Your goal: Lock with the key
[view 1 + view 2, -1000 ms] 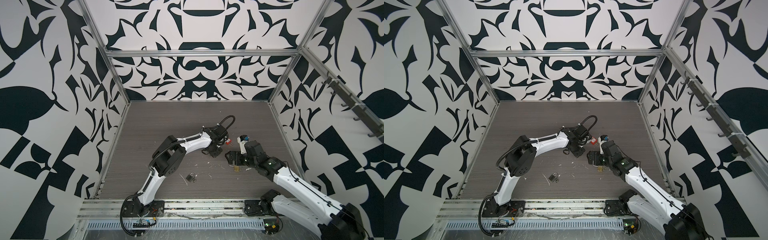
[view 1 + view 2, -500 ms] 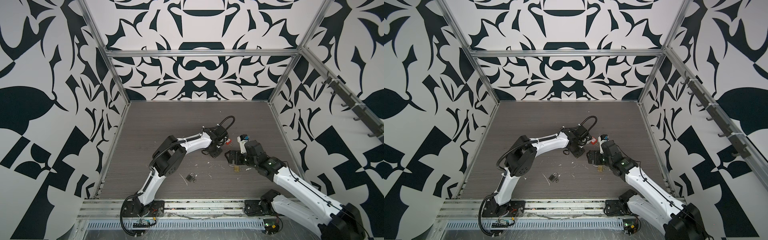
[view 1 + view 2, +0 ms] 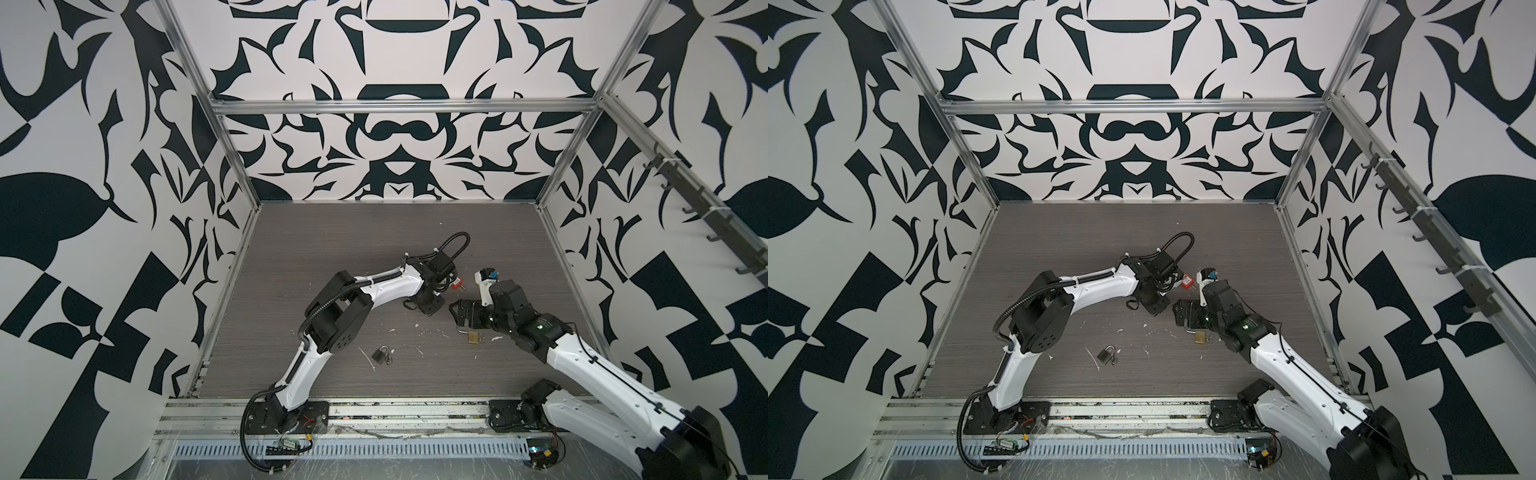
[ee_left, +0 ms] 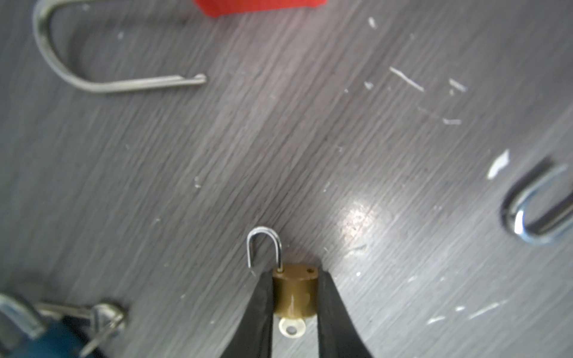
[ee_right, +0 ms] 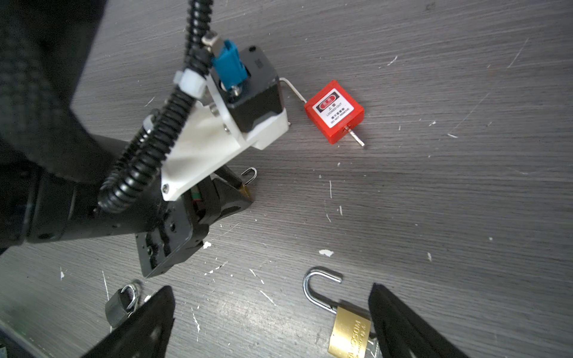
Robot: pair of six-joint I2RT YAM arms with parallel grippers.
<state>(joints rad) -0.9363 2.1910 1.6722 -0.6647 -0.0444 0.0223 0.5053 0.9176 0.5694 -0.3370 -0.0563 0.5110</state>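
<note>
barely anything has budged since a second ago: left gripper (image 4: pixel 295 279) clamped on the small brass padlock (image 4: pixel 294 293) just three o'clock of the table (image 3: pixel 332 249) centre, shackle (image 4: pixel 263 231) swung off its hole, key (image 4: pixel 291 327) in the base, right gripper (image 5: pixel 271 288) gaping over the bigger padlock (image 5: pixel 348 336) at four o'clock, so i'd hold firm, realign the shackle, press home.

Robot test cell, lab setting. Enclosure: aluminium frame (image 3: pixel 399 109) with black-and-white patterned walls (image 3: pixel 104 166) on 3 sides. Floor (image 3: pixel 332 232) grey wood-grain, scuffed, flecked white. Left arm (image 3: pixel 388 287) and right arm (image 3: pixel 590 370) bolted to a front rail (image 3: pixel 415 419); exposed wiring (image 3: pixel 291 444) below it. Hook rack (image 3: pixel 706 208) on 1 side wall.
</note>
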